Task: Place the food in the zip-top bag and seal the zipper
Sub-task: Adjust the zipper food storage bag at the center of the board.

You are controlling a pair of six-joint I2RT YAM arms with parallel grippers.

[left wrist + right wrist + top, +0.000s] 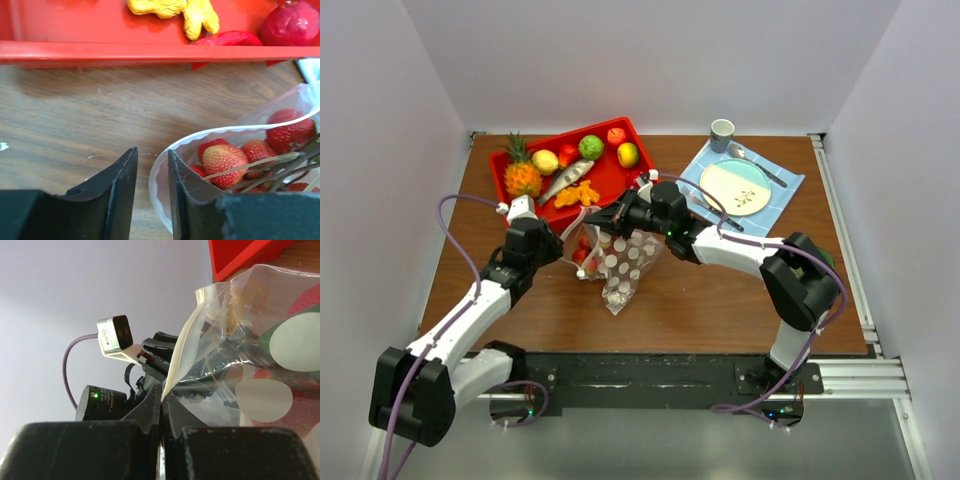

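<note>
1. The left claw (152, 156) stands slightly open and holds nothing. Its two black fingers (120, 195) are a narrow gap apart, and the bare wooden table (75, 120) shows between them.
2. The white rim of the bag (625, 272) curves into that gap, close against the inner finger. That finger overlaps the bag's mouth, but I cannot tell whether it touches the plastic.
3. The bag is clear with white dots and sits mid-table between the two claws. Its top edge is held up, its lower end rests on the wood, and its mouth gapes toward the left claw.
4. Several red strawberries (222, 160) lie inside the bag, just past the rim.
5. The right claw (162, 400) is pinched tight on the zipper (182, 355). The pale strip runs straight down into the closed fingertips.
6. Just beyond the bag is the red tray (150, 51). It holds a pineapple (520, 172), a yellow fruit (545, 161), a green fruit (591, 147), a red fruit (617, 136), a yellow-and-red fruit (628, 154), a fish (565, 181) and a lumpy yellow piece (578, 196).
7. At the far right a plate (720, 180) sits on a blue cloth (788, 190). A spoon (757, 163) lies beside it, and a cup (722, 132) stands at the cloth's back corner.
</note>
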